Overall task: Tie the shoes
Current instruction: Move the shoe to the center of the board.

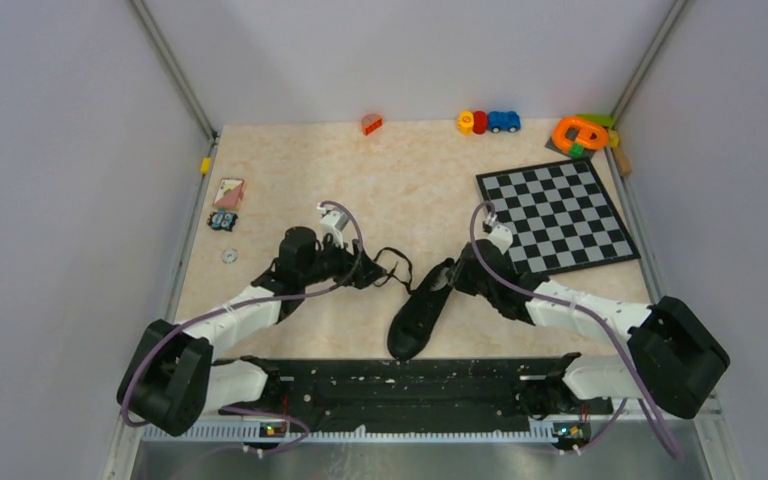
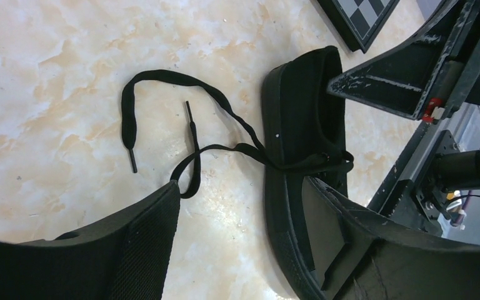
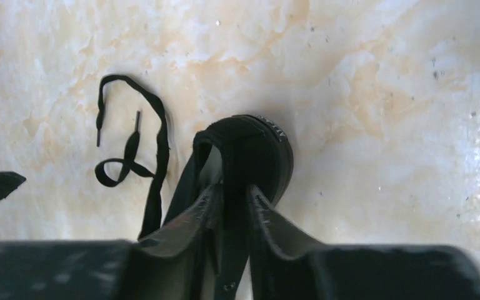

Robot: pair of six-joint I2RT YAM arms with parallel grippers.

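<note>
my right gripper [image 3: 231, 197] pinches the heel rim of the black low-top sneaker [image 1: 422, 310] lying on the marbled beige table [image 1: 290, 170] between my arms, my left gripper [image 2: 240, 206] hangs wide open beside its thin black laces [image 2: 190, 140], which sprawl loose and unknotted, so i judge all the tying is left.

Matt black cloth sneaker [image 2: 300, 94] and laces [image 2: 162, 78] on glossy marbled tabletop [image 2: 50, 62].

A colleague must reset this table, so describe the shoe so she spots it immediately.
Find the black-and-grey chessboard at the marbled beige table's far right. Left of its near corner lies a black low-top sneaker. Unlike the bright toys along the back edge, it is dark, with thin black laces trailing to its left.
</note>
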